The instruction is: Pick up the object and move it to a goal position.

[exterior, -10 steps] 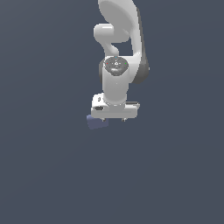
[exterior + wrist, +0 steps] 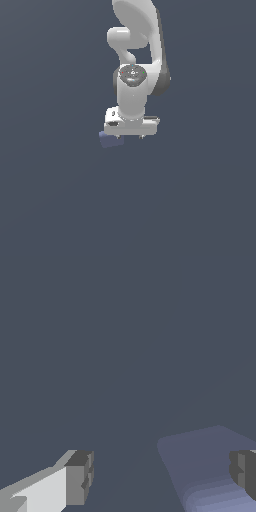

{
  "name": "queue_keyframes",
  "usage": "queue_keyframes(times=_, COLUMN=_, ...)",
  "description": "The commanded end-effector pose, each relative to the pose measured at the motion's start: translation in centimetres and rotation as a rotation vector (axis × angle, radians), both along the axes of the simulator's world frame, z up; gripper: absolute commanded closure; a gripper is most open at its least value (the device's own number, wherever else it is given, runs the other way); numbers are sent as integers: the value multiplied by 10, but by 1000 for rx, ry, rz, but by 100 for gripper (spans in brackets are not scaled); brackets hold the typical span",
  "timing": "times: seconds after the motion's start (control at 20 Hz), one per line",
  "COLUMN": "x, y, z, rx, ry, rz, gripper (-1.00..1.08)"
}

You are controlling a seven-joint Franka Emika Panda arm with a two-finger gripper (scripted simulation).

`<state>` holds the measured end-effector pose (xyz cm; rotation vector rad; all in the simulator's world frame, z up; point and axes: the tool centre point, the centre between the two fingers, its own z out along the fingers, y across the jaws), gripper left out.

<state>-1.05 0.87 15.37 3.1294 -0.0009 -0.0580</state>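
The object (image 2: 111, 139) is a small periwinkle-blue block with rounded edges lying on the flat grey floor. In the exterior view it peeks out just below the hand, toward the exterior view's left. My gripper (image 2: 129, 136) hangs low over it, fingers pointing down. In the wrist view the block (image 2: 202, 463) lies only partly between the two grey fingertips (image 2: 80, 477) and reaches under and past the right one, with a wide gap on the other side. The gripper (image 2: 161, 474) is open and holds nothing.
A plain dark grey floor (image 2: 55, 195) spreads in every direction. The white arm (image 2: 135, 60) rises straight above the hand.
The arm and block stand nearly as before; at most the hand sits slightly lower over the block.
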Motion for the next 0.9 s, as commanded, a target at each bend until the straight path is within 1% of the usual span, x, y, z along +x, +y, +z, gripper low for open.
queue_keyframes(times=0.0, x=0, y=0, z=0, rx=0, ry=0, rz=0, gripper=-92)
queue_keyframes(times=0.15, x=3, y=-3, z=4, rx=3, ry=-10, rz=-12, gripper=-92)
queue_keyframes(times=0.4, x=14, y=-14, z=22, rx=15, ry=-49, rz=-59, gripper=-92)
queue_keyframes(times=0.85, x=14, y=-16, z=21, rx=15, ry=-50, rz=-83, gripper=-92)
